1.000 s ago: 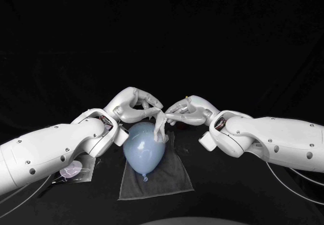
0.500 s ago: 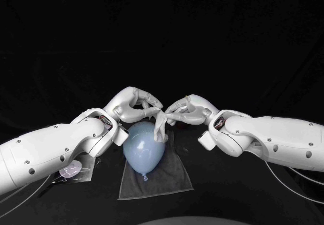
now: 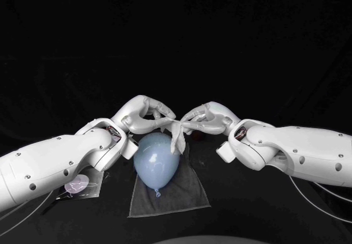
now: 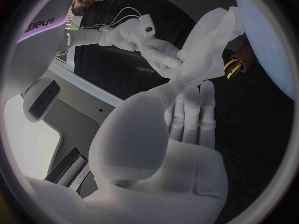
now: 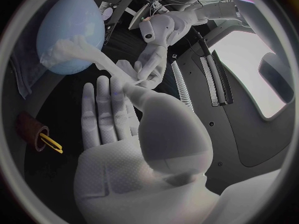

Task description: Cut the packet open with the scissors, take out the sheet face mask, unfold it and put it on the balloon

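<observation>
Head view, hands: the left hand (image 3: 147, 114) and right hand (image 3: 204, 118) met fingertip to fingertip above the balloon's far end, each pinching the top of the sheet face mask (image 3: 177, 140).
Head view, mask: it hung between them as a narrow bunched strip, its lower end resting on the balloon (image 3: 155, 162).
Head view, balloon: it lay knot towards the robot on a grey cloth (image 3: 179, 193).
Head view, packet: the packet (image 3: 81, 184) lay on the table beside the left arm, well apart from the balloon.
Left wrist view: the mask ran from the left hand's thumb across to the right hand (image 4: 159, 50); the scissors (image 4: 231, 67) showed yellow handles beyond it.
Right wrist view: the mask's loose end lay crumpled against the balloon (image 5: 69, 25); the scissors stood in a dark red holder (image 5: 30, 126).
Progress: cutting and extraction looked done, with the scissors put aside.
Left to do: the mask was not yet spread; unfolding and laying it flat over the balloon remained.
</observation>
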Action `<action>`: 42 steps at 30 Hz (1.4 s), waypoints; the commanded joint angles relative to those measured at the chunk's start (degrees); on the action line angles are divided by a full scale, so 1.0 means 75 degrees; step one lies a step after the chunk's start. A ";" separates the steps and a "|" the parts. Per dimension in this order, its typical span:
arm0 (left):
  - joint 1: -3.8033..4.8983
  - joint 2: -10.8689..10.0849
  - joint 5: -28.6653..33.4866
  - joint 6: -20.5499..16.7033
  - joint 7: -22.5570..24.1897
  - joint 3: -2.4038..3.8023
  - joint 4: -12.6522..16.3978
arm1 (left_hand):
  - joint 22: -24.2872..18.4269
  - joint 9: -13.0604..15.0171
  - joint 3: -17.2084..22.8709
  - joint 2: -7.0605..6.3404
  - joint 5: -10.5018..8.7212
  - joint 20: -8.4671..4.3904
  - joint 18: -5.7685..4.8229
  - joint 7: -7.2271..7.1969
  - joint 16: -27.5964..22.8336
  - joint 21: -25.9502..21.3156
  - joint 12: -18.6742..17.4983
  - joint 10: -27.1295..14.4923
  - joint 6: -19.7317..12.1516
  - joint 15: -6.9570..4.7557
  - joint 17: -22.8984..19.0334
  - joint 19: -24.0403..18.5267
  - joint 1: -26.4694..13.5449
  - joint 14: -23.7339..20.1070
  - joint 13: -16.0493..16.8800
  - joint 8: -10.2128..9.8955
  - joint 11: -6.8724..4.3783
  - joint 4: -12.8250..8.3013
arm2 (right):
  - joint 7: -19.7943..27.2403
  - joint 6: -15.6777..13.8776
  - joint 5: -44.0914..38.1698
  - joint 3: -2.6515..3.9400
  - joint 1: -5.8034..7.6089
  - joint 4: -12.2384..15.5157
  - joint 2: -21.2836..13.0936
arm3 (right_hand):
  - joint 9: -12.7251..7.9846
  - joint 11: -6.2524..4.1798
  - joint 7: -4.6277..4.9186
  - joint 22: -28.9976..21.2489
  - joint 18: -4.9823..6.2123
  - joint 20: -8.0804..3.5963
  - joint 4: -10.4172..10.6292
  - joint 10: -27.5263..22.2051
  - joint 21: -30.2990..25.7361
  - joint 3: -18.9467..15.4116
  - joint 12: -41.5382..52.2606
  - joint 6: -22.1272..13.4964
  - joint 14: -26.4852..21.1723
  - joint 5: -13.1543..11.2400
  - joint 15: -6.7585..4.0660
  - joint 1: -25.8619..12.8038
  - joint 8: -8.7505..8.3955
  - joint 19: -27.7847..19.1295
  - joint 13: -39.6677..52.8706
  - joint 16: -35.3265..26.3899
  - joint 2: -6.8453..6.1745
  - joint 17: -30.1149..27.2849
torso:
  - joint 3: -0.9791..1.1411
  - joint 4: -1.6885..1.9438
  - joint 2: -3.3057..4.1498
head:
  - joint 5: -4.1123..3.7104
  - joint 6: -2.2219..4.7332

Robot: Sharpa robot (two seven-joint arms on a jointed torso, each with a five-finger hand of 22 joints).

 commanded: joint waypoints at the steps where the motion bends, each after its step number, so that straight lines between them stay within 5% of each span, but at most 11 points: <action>1: 0.0007 -0.0022 -0.0121 0.0274 0.0033 0.0008 0.0017 | 0.0015 0.0017 0.0031 -0.0018 0.0050 -0.0009 0.0105 0.0056 -0.0041 0.0052 -0.0014 -0.0034 -0.0006 0.0013 0.0010 -0.0062 -0.0082 -0.0056 0.0015 0.0033 0.0005 -0.0014 | 0.0132 0.0064 0.0389 0.0012 0.0012 -0.0002 -0.0025 | 0.0150 -0.0010 -0.0011 0.0014 0.0124 -0.0015 -0.0018 0.0054 0.0029 0.0064 0.0040 0.0042 0.0063 0.0017 0.0001 -0.0089 0.0035 0.0054 0.0015 0.0025 -0.0015 -0.0012 | 0.0000 -0.0001 -0.0003 | -0.0001 0.0009; 23: 0.0007 -0.0102 -0.0765 0.0714 -0.0089 -0.0009 0.0032 | 0.0020 0.0032 0.0038 -0.0025 0.0049 -0.0006 0.0103 0.0043 -0.0040 0.0058 -0.0008 -0.0032 0.0001 0.0017 0.0012 -0.0071 -0.0096 -0.0061 0.0022 0.0048 0.0009 -0.0039 | 0.0091 0.0048 0.0751 0.0032 0.0079 -0.0083 -0.0064 | 0.0205 -0.0030 -0.0031 0.0027 0.0125 -0.0018 -0.0115 0.0108 0.0043 0.0186 0.0067 0.0061 0.0069 0.0018 -0.0005 -0.0210 0.0104 0.0041 0.0055 0.0019 -0.0027 -0.0043 | 0.0001 -0.0004 -0.0001 | -0.0043 0.0035; 37: 0.0007 -0.0026 -0.0610 0.0522 -0.0050 -0.0008 -0.0027 | 0.0024 0.0050 0.0063 0.0000 0.0049 -0.0001 0.0102 0.0055 -0.0044 0.0063 -0.0013 -0.0054 -0.0022 0.0023 0.0012 -0.0079 -0.0134 -0.0069 0.0026 0.0055 0.0016 -0.0052 | -0.0459 0.0427 -0.0005 0.0034 0.0387 -0.0215 -0.0132 | 0.0266 -0.0040 -0.0048 0.0042 0.0120 -0.0024 -0.0254 0.0111 0.0059 0.0296 0.0091 0.0094 0.0050 0.0017 -0.0001 -0.0312 0.0189 0.0019 0.0104 0.0044 -0.0061 -0.0049 | -0.0006 -0.0001 0.0006 | -0.0079 0.0045; 42: 0.0007 0.0013 -0.0440 0.0471 -0.0001 -0.0005 -0.0094 | 0.0025 0.0057 0.0079 0.0008 0.0049 0.0000 0.0104 0.0065 -0.0046 0.0067 -0.0019 -0.0070 -0.0038 0.0025 0.0011 -0.0082 -0.0145 -0.0072 0.0027 0.0056 0.0018 -0.0064 | -0.0734 0.0630 -0.0582 0.0034 0.0546 -0.0317 -0.0145 | 0.0416 0.0045 -0.0015 -0.0035 0.0121 0.0122 -0.0494 -0.0362 -0.0138 0.0380 0.0289 0.0028 -0.0610 0.0025 0.0147 -0.0519 0.0427 -0.0367 0.0339 0.0452 -0.0047 0.0311 | -0.0007 -0.0003 0.0003 | -0.0102 0.0046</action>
